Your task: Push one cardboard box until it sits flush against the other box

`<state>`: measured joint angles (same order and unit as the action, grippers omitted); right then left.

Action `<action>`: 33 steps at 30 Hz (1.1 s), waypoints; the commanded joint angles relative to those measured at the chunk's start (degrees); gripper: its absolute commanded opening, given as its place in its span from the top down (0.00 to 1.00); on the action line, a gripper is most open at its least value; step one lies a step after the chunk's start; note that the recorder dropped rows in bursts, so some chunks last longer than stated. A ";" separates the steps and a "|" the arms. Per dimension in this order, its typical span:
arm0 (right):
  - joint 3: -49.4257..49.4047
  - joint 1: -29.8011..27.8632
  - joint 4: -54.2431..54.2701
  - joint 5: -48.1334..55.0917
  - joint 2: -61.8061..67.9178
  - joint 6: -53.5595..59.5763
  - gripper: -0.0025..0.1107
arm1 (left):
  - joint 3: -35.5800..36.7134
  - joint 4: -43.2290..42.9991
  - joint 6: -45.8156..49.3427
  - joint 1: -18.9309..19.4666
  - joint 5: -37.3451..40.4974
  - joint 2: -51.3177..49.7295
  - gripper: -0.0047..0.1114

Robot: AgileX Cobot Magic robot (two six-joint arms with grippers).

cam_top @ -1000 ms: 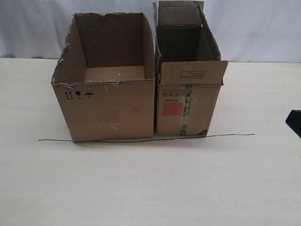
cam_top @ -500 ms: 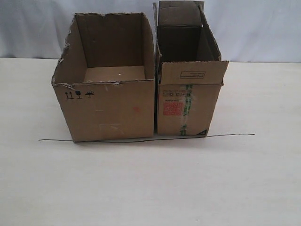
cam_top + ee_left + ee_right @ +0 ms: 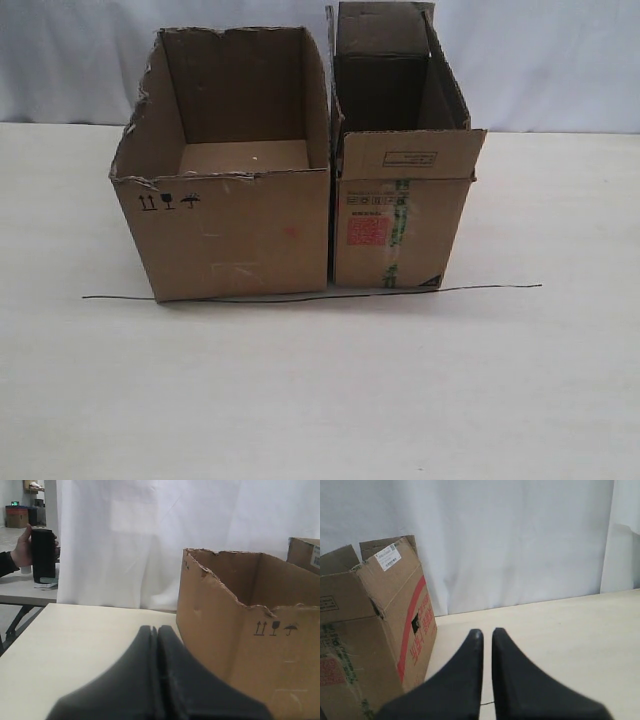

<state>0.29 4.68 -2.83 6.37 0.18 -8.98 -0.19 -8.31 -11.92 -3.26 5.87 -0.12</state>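
The narrow, taller cardboard box with the red square label and green-printed tape stands right of the wider torn-rimmed box. Their side walls meet along a thin dark seam, front faces roughly level. Neither gripper shows in the exterior view. In the left wrist view my left gripper is shut with nothing in it, off the outer side of the wide box. My right gripper is shut and empty, with a hairline gap at the tips, off the outer side of the narrow box.
A thin black wire lies along the table in front of both boxes. A white curtain hangs behind the table. In the left wrist view a person's hand holds a black cylinder on another table beyond the curtain.
The dark tip of my right gripper, seen at the right edge of the exterior view a second ago, has left that view. The boxes have not moved.
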 commanded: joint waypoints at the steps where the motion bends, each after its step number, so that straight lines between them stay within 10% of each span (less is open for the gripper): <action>1: -0.29 -0.31 3.24 0.87 -0.18 0.99 0.93 | 0.19 -0.03 -0.41 -0.13 -0.60 0.12 0.96; 33: -0.29 -0.31 3.90 0.87 -0.18 0.99 0.93 | 0.19 -0.03 -0.41 -0.13 -0.62 0.12 0.96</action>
<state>0.29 4.68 1.01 6.76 0.18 -8.60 -0.19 -8.31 -11.92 -3.26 5.87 -0.12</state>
